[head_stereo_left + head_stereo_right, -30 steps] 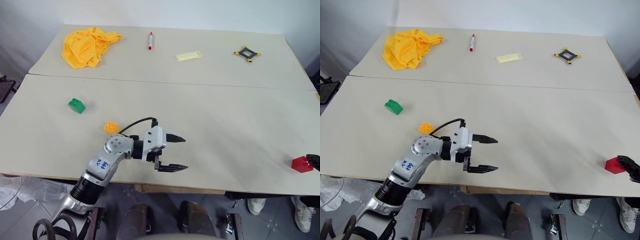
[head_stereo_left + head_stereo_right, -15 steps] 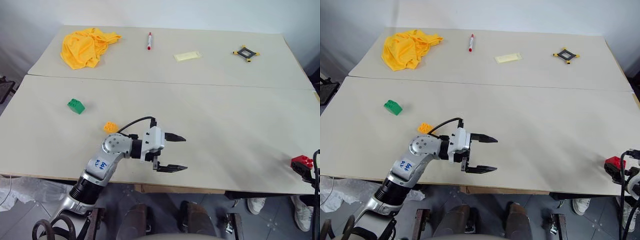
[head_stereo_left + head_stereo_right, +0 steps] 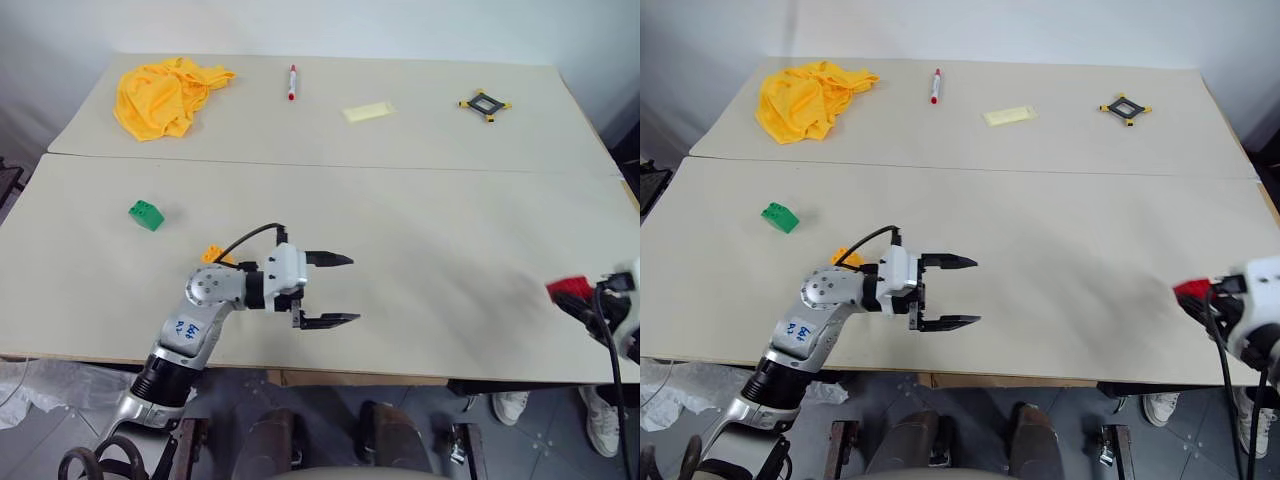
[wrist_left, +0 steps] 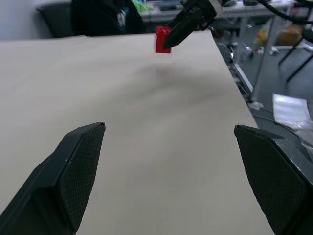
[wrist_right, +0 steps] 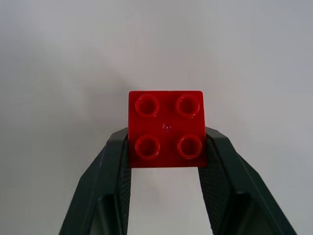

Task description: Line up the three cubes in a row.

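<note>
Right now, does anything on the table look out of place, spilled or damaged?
Nothing stands out. The green cube and orange cube sit upright, the red cube is squarely held in the right gripper, and the yellow cloth is only crumpled.

Bare surface (image 3: 450, 230) lies open between the two arms; the left pincer (image 3: 335, 290) hangs over its near middle.

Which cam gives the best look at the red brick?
Right wrist view: the red brick sits studs-up, pinched between the right gripper's jaws. The head views show a red sliver at the table's right edge; the left wrist view shows it small and distant.
</note>
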`<action>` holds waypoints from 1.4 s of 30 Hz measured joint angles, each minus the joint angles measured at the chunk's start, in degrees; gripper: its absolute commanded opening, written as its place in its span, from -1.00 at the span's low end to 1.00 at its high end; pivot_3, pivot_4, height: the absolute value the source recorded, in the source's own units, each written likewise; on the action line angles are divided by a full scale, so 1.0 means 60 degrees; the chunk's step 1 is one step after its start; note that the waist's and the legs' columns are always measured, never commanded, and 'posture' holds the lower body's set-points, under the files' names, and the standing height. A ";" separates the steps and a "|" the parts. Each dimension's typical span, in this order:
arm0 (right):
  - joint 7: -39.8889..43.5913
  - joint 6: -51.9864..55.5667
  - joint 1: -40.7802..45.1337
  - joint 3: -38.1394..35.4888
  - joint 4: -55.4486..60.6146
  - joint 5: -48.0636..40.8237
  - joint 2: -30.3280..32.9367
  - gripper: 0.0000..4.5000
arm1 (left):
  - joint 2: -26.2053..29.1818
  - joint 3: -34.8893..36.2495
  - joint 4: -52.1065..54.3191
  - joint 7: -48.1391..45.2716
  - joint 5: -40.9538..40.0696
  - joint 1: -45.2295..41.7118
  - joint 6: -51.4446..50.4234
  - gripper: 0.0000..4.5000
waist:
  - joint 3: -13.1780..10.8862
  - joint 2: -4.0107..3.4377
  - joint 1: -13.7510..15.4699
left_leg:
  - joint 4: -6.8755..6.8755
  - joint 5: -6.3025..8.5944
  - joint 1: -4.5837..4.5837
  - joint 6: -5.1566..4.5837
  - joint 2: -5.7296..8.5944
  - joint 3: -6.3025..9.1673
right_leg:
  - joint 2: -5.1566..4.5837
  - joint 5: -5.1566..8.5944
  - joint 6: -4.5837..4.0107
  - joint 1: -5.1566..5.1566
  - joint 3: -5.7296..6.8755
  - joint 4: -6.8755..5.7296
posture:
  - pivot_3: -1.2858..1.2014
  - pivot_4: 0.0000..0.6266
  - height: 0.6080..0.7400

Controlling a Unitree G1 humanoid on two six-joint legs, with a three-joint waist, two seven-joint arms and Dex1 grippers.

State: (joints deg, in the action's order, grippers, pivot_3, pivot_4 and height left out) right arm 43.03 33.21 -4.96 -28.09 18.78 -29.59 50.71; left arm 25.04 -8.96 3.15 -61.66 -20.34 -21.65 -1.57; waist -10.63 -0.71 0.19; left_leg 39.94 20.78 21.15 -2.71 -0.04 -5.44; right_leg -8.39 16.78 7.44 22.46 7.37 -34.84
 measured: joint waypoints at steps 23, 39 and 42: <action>0.6806 -0.6156 0.8732 0.7341 -0.9042 0.3875 -0.1738 -0.34 | 0.2682 0.2296 0.0091 -0.1117 -0.0835 0.1160 -0.0364 1.00 | -0.0027 0.0035 -0.0046 | 0.0016 -0.0001 0.0032 -0.0003 0.0016 0.0042 | -0.0027 0.0000 0.0000 -0.0008 0.0051 0.0009 | 0.03 -0.52 1.00; 0.7331 -0.6612 0.7137 0.5290 -0.7851 0.2390 -0.1194 0.99 | 0.2599 0.4138 0.0406 0.0378 -0.1120 0.2727 -0.0408 1.00 | -0.0032 0.0028 -0.0059 | 0.0006 0.0002 0.0031 0.0001 0.0008 0.0039 | -0.0026 0.0000 -0.0001 0.0000 0.0047 0.0010 | 0.03 -0.52 1.00; 0.7289 -0.6316 0.6013 0.4372 -0.6928 0.1328 -0.1149 0.99 | 0.2575 0.5197 0.0257 0.0662 -0.1615 0.3474 -0.0698 1.00 | -0.0033 0.0028 -0.0059 | 0.0007 0.0002 0.0026 0.0001 0.0002 0.0037 | -0.0026 0.0000 -0.0001 -0.0003 0.0045 0.0005 | 0.03 -0.52 1.00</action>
State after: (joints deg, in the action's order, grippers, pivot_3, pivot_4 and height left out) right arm 86.76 -4.68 31.12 -1.86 -22.79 -21.63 43.81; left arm 40.49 22.22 4.69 -57.68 -30.03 -0.81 -5.76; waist -10.82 -0.54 -0.16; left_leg 39.98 20.79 21.31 -2.70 -0.03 -5.22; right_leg -8.54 16.78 7.43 22.44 7.64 -34.81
